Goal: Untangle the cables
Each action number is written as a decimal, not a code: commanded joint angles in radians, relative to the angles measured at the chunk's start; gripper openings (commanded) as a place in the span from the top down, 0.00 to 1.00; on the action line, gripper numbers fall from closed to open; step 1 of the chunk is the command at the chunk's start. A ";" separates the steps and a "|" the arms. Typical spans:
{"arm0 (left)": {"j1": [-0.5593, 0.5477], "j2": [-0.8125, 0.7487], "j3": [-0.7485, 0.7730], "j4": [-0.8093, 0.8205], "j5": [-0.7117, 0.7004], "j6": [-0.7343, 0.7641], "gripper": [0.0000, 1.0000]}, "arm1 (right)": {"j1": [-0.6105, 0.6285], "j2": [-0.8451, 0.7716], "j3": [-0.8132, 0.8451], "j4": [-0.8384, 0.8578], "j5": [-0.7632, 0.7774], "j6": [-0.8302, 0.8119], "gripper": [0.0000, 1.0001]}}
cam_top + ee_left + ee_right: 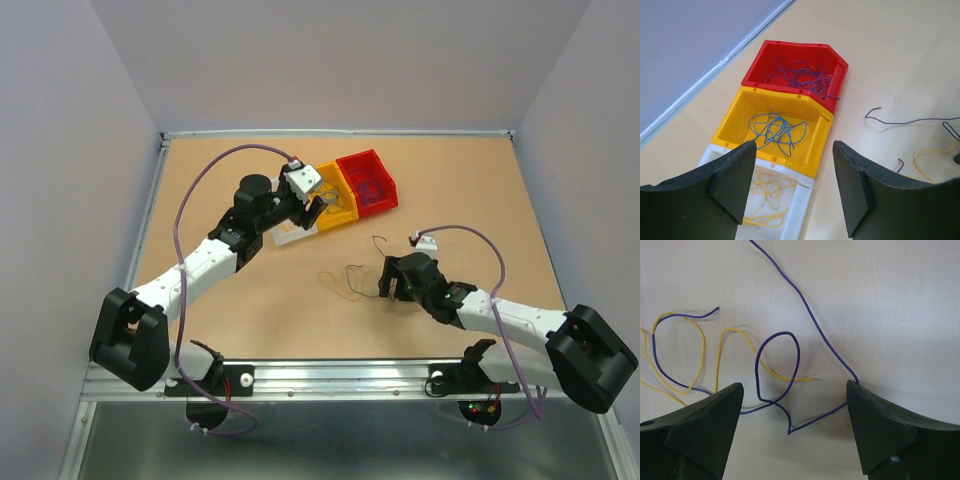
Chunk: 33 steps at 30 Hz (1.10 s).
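Sorting wires: a tangle on the table waits for the right arm

Three bins sit in a row: the yellow bin [735, 117] in the middle, the red bin [790, 47] against its far side, the white bin [807, 189] against its near side. Blue wires [775, 130] lie curled inside the yellow bin, with purple wires [800, 75] in the red and yellow wires [767, 192] in the white. The left gripper [794, 150] hangs above the yellow bin's near edge, jaws spread wide with nothing between them.

Well apart from the yellow bin, toward the right arm's base, a purple wire [782, 332] and a yellow wire [732, 329] lie crossed on the table [480, 190]. The right gripper [795, 387] hovers low over them, fingers parted and holding nothing. The purple wire's loop lies in the gap, and one stretch runs up to a fingertip; whether it touches, I cannot tell.

As I read it, the step in hand is picking this tangle apart. The next move calls for closing on the purple wire alone, away from where the yellow wire crosses it. It then needs drawing out slowly so the yellow wire does not drag along. Its place is likely the red bin.
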 commanded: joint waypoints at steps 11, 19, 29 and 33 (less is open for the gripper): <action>-0.007 -0.015 -0.010 0.056 0.036 0.000 0.26 | 0.017 -0.075 0.153 -0.121 0.076 -0.014 0.14; -0.008 -0.026 -0.018 0.056 0.042 0.001 0.26 | 0.019 0.109 0.234 -0.207 0.183 -0.003 0.07; -0.008 -0.028 -0.021 0.058 0.045 0.003 0.27 | 0.019 0.289 0.308 -0.239 0.190 0.018 0.48; -0.008 -0.029 -0.021 0.058 0.040 0.001 0.27 | 0.017 0.287 0.318 -0.238 0.179 0.014 0.86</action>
